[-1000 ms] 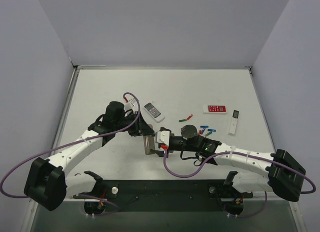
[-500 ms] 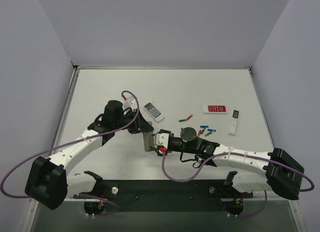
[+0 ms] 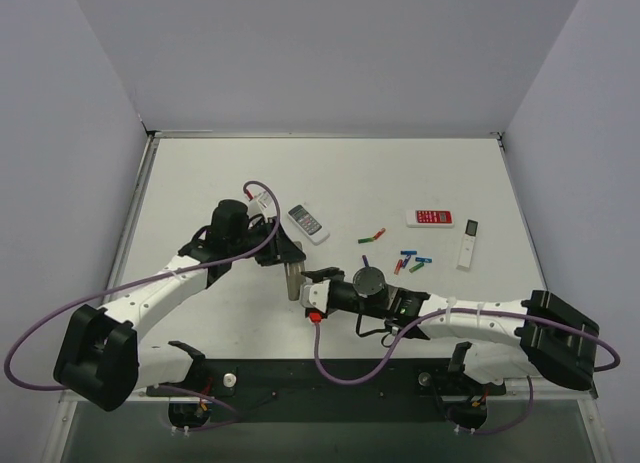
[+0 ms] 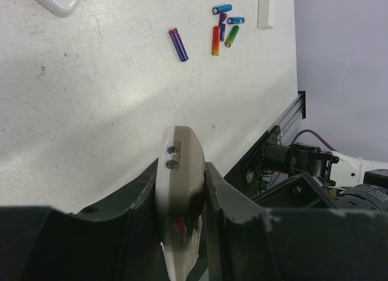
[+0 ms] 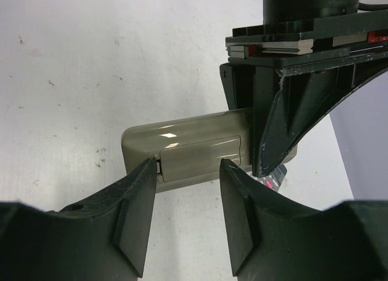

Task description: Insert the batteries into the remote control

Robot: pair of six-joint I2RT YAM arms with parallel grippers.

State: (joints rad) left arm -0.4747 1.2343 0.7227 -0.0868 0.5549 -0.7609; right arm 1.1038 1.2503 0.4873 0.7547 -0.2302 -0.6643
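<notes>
My left gripper (image 3: 284, 264) is shut on the remote control (image 3: 293, 281) and holds it on edge well above the table. In the left wrist view the remote (image 4: 180, 165) sits between both fingers (image 4: 143, 193). In the right wrist view its tan-grey back (image 5: 143, 139) faces the camera, with the battery cover (image 5: 203, 152) closed. My right gripper (image 5: 185, 190) is open, its jaws spread across the cover's width, one tip at the cover's free end. It is empty. The batteries (image 3: 405, 257) lie loose on the table to the right, also in the left wrist view (image 4: 216, 40).
A white remote with a dark display (image 3: 308, 223) lies just behind the left gripper. A red flat remote (image 3: 430, 218) and a slim white remote (image 3: 469, 245) lie at the right. One more battery (image 3: 373, 235) lies mid-table.
My right arm has turned its gripper slightly at the remote's back. The left gripper has kept the remote at about the same height.
</notes>
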